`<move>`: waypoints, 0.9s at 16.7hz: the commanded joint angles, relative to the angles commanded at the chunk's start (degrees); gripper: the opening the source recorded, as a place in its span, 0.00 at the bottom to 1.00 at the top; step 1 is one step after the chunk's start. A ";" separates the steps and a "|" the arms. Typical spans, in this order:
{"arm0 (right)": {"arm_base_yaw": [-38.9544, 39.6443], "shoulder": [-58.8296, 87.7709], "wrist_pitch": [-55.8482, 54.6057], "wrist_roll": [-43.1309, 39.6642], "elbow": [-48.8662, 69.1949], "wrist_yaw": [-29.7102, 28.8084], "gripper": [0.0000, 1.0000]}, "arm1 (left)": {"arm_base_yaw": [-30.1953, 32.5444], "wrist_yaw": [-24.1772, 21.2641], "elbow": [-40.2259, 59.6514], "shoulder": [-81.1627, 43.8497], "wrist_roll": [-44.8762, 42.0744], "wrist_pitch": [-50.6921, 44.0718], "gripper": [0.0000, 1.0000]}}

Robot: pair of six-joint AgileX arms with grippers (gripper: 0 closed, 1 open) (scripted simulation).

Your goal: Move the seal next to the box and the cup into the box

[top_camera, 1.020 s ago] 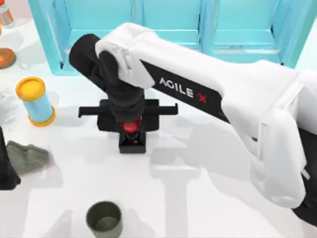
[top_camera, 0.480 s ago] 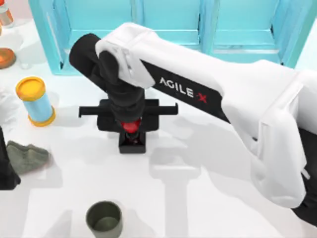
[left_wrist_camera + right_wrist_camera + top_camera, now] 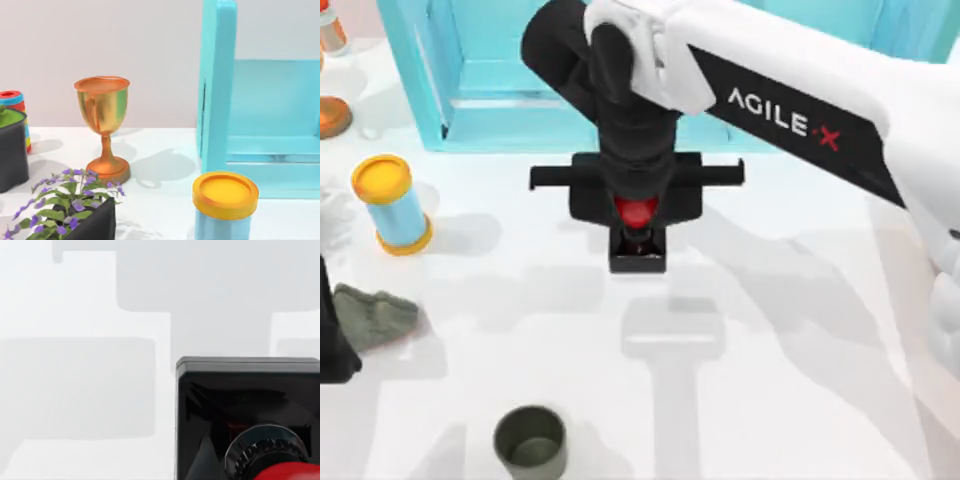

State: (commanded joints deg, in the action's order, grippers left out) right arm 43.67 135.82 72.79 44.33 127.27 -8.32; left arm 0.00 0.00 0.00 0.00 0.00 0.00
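Neither job was finished. The right gripper pinched the seal by its red knob, seemingly lifted, while the cup stood untouched near the table's front edge.

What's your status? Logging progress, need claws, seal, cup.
Right claw shut on seal, lifted, near turquoise shelf. Cup on table, front left, untouched. Left arm parked at left edge.

The right gripper covers most of the seal, so its fingers can't be made out. The cup is clipped by the top view's lower edge, and the yellow-lidded cylinder runs off the left wrist view.
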 joint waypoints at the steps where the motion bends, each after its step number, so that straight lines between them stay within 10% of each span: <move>1: -0.68 -3.15 0.22 -0.75 -2.04 0.15 0.00 | 0.00 0.00 0.00 0.00 0.00 0.00 1.00; 15: -6.84 -17.92 -0.08 -6.75 -16.62 1.48 0.00 | 0.00 0.00 0.00 0.00 0.00 0.00 1.00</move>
State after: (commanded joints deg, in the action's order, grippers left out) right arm 36.83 117.90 72.71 37.58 110.65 -6.84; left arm 0.00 0.00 0.00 0.00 0.00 0.00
